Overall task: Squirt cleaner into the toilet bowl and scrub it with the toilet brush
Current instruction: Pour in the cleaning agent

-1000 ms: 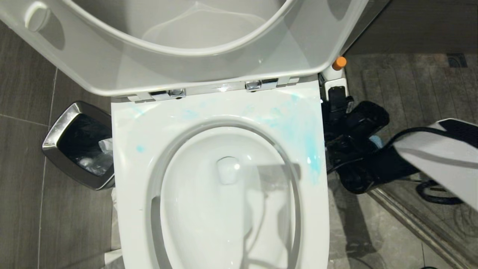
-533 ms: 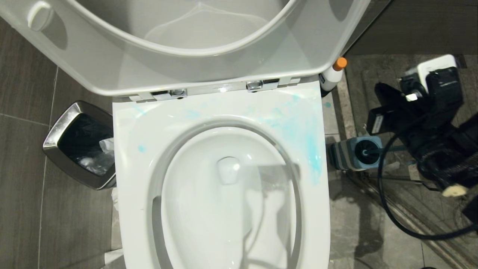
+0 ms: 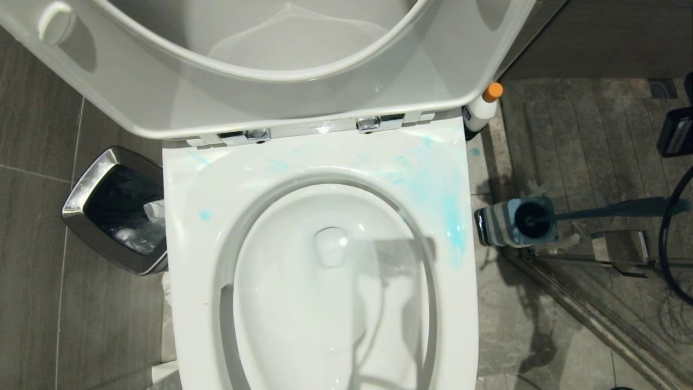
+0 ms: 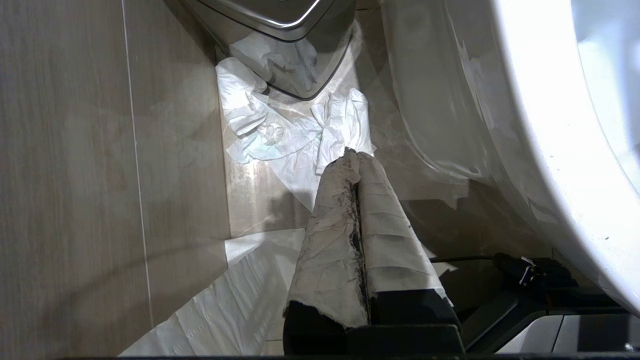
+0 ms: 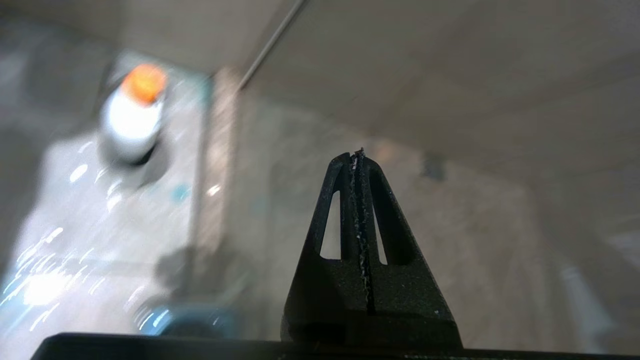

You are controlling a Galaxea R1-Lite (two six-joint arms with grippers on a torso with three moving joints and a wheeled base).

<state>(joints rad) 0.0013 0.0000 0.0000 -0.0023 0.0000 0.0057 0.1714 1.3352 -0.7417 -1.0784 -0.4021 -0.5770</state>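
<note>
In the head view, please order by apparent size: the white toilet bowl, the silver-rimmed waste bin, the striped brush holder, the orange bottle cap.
Largest to smallest as they look:
1. white ceramic toilet bowl
2. square silver-rimmed waste bin
3. blue-grey striped brush holder
4. orange bottle cap
No near ties.

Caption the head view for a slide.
Open toilet bowl, blue smears on its rim; toilet brush in its holder, cleaner behind.

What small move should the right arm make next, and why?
Probably keep the right claw shut and go on drawing the arm up and away to the right. The claw is shut and empty, the toilet brush sits in its holder, and the arm is already moving away.
</note>
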